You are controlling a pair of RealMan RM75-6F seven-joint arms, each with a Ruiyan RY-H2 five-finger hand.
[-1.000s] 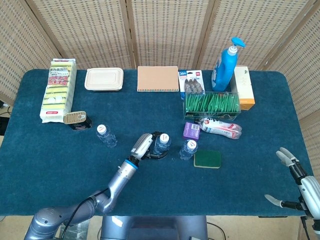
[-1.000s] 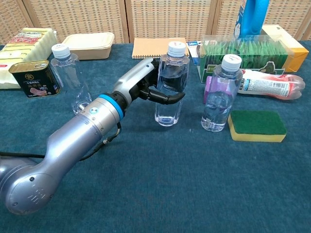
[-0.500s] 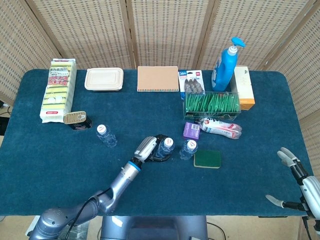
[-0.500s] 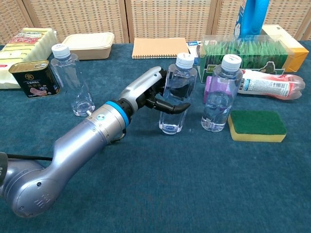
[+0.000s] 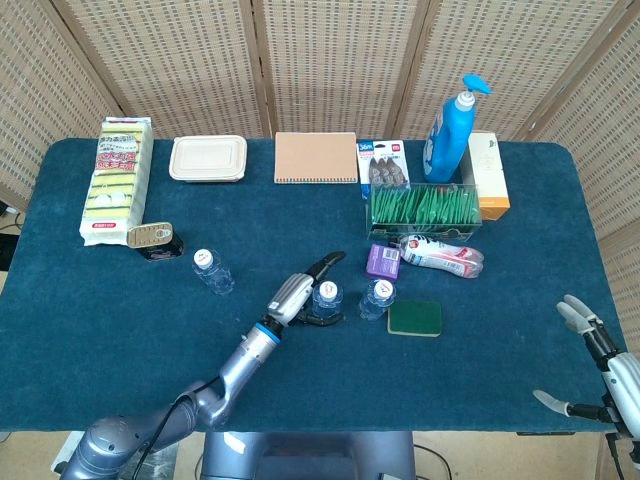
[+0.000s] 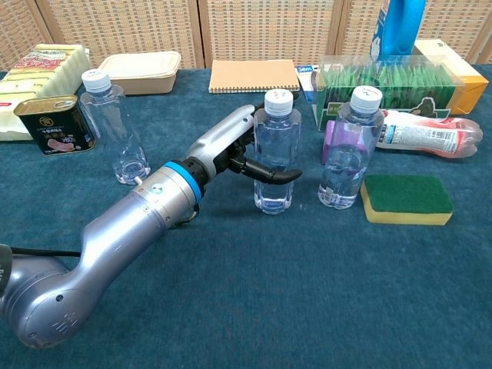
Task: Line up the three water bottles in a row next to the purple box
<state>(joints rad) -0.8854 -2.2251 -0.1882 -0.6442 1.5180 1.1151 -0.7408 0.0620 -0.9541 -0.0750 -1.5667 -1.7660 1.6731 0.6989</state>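
Three clear water bottles stand upright on the blue cloth. The middle bottle [image 5: 325, 296] [image 6: 275, 150] stands between the spread fingers of my left hand [image 5: 300, 296] [image 6: 231, 146]; one finger [image 5: 331, 263] reaches past its far side and another [image 6: 274, 175] curves across its near side, with a gap showing in the head view. To its right a second bottle [image 5: 377, 297] [image 6: 350, 146] stands just in front of the purple box [image 5: 383, 261] [image 6: 330, 141]. The third bottle [image 5: 212, 270] [image 6: 114, 127] stands apart at the left. My right hand [image 5: 598, 352] hangs open off the table's near right corner.
A green and yellow sponge [image 5: 415, 318] [image 6: 406, 198] lies right of the bottles. A lying tube [image 5: 443, 254], a box of green sachets [image 5: 425, 207] and a blue pump bottle [image 5: 447, 128] sit behind. A tin can [image 5: 153, 238] [image 6: 54, 123] stands at the left.
My left hand carried the middle bottle slightly nearer me, set it upright on the cloth, and its fingers have spread away from it. The right hand barely moved.
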